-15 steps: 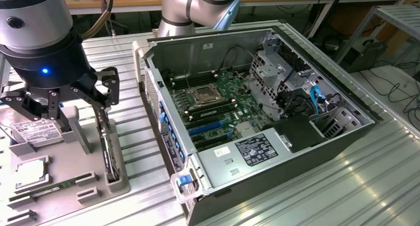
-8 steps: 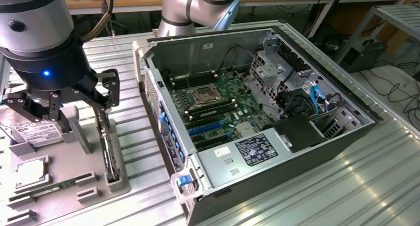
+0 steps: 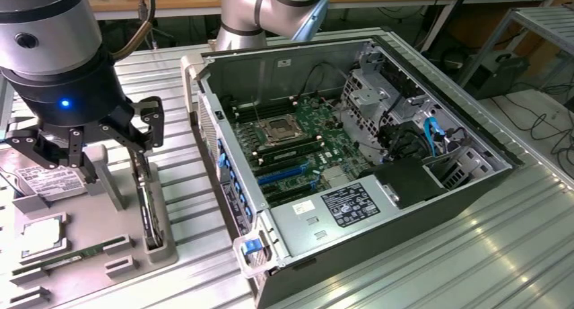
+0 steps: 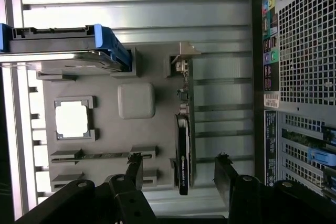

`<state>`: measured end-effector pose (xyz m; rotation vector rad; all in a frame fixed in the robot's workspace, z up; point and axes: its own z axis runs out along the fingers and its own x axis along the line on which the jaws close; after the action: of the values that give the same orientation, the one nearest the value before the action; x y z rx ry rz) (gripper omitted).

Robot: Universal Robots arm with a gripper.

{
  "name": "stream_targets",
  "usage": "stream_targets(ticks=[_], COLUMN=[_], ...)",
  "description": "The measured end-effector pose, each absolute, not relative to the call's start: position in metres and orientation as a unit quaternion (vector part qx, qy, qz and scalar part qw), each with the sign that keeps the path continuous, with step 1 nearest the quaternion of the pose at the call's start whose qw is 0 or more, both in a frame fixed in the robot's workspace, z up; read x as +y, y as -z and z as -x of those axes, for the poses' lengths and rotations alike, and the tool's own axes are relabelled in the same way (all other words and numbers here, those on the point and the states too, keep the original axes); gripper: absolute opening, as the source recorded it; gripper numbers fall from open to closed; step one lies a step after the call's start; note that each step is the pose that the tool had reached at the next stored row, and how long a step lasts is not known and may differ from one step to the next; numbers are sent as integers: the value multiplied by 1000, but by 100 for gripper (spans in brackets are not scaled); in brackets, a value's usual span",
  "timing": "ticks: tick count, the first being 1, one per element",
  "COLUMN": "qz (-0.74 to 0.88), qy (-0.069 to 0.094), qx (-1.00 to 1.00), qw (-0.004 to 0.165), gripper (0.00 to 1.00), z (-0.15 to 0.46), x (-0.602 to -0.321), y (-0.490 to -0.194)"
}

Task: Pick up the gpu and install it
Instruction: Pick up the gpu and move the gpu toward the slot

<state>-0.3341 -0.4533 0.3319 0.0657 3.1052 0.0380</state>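
Exterior view: end effector (image 3: 107,144) hangs wide open, empty, above the gpu (image 3: 148,208) over a ribbed metal table (image 3: 448,255).

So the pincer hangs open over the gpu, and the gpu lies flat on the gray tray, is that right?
Not quite. The gpu stands on edge in a holder on the gray tray, not flat, as the wrist view shows. The pincer does hang open over it.

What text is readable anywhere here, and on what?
No text is legible.
Black label inside the open black computer case: too small.
White label on the silver hard drive: blurred.
White lettering along the thin black-cooler gpu card: blurred.
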Motion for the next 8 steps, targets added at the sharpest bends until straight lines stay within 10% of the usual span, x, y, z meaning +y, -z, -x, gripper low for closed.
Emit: stream_targets(ticks=[8], qz=[-21], qy=[-12], qx=[1000], qw=[18], gripper=[66], z=[334], x=[-453], y=[-328])
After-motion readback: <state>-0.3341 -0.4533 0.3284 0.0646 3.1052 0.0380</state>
